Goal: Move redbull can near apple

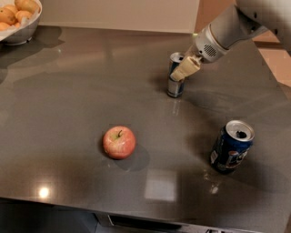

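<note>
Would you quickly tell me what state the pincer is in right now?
Pincer: at the upper half of the upright redbull can; whether it is open or closed on it cannot be told.

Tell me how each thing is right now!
redbull can: standing upright.
apple: sitting alone, stem up.
Pepsi can: standing, top opened.
white bowl: holding orange-yellow fruits.
pincer: right against the redbull can.
</note>
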Controlling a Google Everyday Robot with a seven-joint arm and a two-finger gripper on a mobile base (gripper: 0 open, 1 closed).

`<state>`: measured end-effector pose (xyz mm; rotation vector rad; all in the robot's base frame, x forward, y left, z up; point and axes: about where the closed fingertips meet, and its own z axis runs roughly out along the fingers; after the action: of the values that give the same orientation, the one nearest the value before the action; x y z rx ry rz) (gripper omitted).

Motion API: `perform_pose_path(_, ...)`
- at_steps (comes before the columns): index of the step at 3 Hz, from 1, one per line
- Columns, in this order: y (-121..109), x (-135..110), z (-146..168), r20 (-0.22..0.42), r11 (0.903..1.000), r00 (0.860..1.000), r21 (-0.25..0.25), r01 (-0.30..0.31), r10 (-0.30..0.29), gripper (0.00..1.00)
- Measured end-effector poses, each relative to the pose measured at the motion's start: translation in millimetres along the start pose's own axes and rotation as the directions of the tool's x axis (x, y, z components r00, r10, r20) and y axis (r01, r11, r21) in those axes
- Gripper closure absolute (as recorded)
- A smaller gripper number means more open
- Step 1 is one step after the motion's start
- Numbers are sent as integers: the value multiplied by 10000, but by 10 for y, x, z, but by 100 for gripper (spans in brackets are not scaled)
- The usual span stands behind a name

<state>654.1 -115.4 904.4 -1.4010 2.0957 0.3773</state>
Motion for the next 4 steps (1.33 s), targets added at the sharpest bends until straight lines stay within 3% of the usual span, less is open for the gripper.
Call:
perform_pose_path(1, 190, -65, -77, 272, 9990, 9993, -352, 276, -267, 88)
perform_pose_path(2, 543, -123, -175, 421, 9910, 9961, -1059, 818, -777, 100)
perform_pose_path(3, 936, -94, -233, 344, 9720, 9912, -1944, 1320, -1277, 100)
perform_pose_path(4, 1298, -23, -274, 354, 9466, 9862, -2768, 1653, -1619, 100)
